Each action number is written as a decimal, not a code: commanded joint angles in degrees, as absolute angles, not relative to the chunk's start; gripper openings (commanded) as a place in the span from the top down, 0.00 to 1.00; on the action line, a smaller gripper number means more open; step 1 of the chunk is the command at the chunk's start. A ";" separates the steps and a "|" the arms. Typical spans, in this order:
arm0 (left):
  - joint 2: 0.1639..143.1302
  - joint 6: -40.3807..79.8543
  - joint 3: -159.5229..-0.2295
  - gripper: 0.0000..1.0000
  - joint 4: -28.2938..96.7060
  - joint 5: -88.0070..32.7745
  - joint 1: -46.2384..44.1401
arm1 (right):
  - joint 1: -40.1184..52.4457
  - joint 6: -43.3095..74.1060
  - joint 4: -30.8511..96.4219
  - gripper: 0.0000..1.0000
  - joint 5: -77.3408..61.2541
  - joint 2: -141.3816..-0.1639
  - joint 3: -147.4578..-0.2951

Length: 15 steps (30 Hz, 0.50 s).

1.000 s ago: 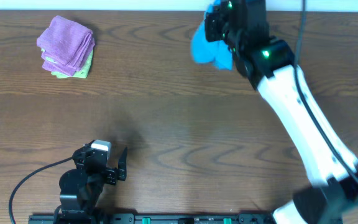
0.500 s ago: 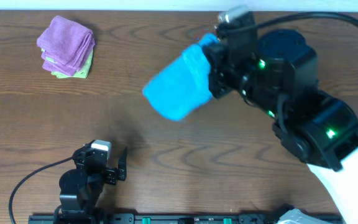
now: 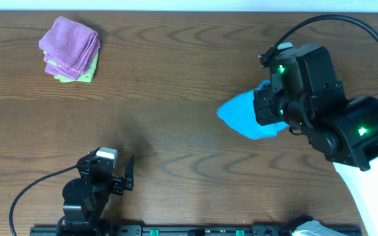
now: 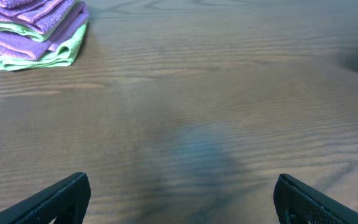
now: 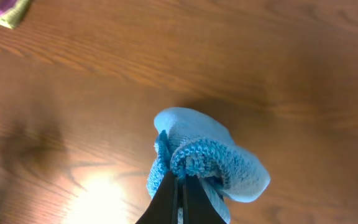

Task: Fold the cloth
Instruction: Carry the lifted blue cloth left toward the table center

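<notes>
A blue cloth [image 3: 240, 116] hangs bunched from my right gripper [image 3: 268, 111] above the wooden table, right of centre in the overhead view. In the right wrist view the shut fingers [image 5: 180, 186] pinch the blue cloth [image 5: 204, 158] at a fold, and the rest droops below. My left gripper [image 3: 125, 176] rests low near the front left of the table. Its open fingers [image 4: 179, 199] frame bare wood with nothing between them.
A folded stack of purple and green cloths [image 3: 71, 49] sits at the back left; it also shows in the left wrist view [image 4: 33, 28]. The wooden table [image 3: 176, 151] spans the view. The right arm's white body [image 3: 366, 190] covers the right side.
My right gripper has carried the blue cloth from the back edge, swinging it left over the middle and then to right of centre. The left arm has not moved.
</notes>
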<state>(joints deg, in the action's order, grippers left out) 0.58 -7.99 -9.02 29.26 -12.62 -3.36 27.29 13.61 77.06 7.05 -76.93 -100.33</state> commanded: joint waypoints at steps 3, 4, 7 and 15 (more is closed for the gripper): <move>0.25 -8.99 -8.10 0.05 29.10 -12.23 -3.01 | 26.63 15.66 81.45 0.99 7.94 -77.03 -100.51; 0.25 -8.99 -8.10 0.05 29.10 -12.23 -3.01 | 26.63 15.64 82.54 0.99 7.94 -77.03 -100.51; 0.25 -8.99 -8.10 0.05 29.10 -12.23 -3.01 | 26.65 15.66 84.51 0.99 7.92 -77.06 -100.51; 0.25 -8.99 -8.10 0.05 29.10 -12.23 -3.01 | 26.81 16.64 74.43 0.99 1.30 -83.90 -100.44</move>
